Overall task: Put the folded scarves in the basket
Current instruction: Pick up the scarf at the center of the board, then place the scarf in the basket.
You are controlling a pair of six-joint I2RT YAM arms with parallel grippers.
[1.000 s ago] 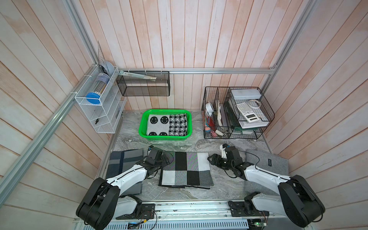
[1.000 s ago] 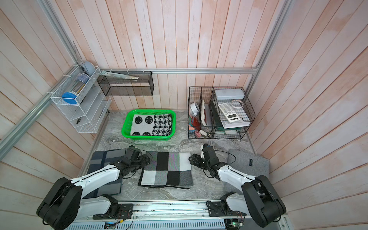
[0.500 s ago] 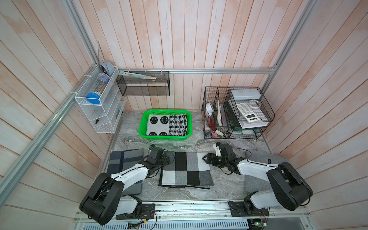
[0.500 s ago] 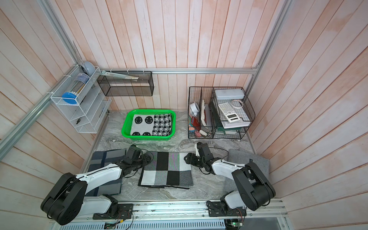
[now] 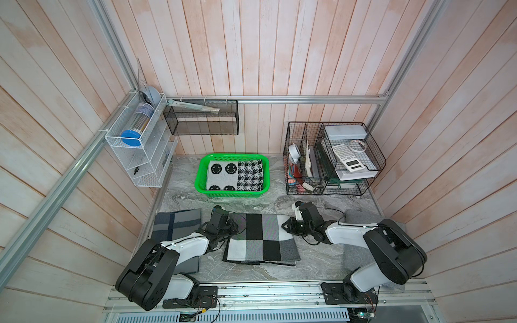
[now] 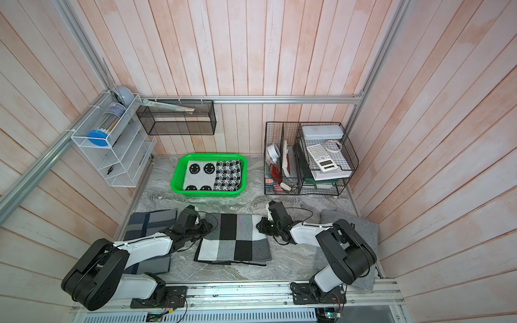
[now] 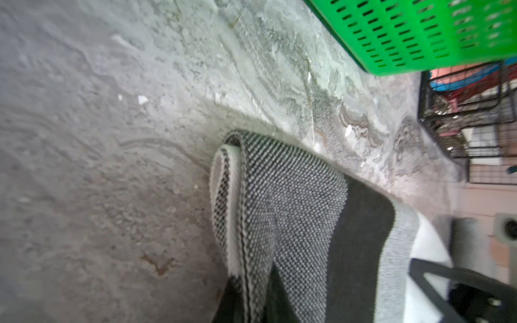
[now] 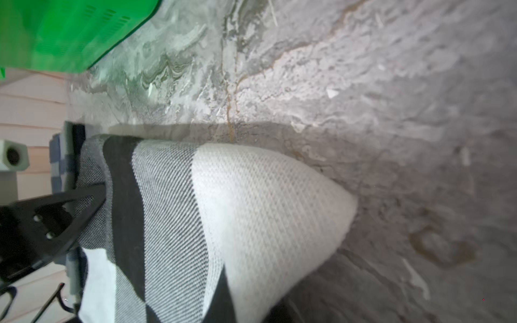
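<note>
Grasp made, transfer not begun: folded scarf (image 5: pixel 260 240) lies on the table (image 5: pixel 321 263) near the basket (image 5: pixel 199 179), left gripper (image 5: pixel 235 225) and right gripper (image 5: pixel 284 225) each clenched on a far corner; lift and placing remain.

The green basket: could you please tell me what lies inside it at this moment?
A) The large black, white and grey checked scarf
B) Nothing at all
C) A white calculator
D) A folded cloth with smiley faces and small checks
D: in both top views the basket holds a folded cloth with smiley faces and small checks, while the checked scarf lies on the table.
</note>
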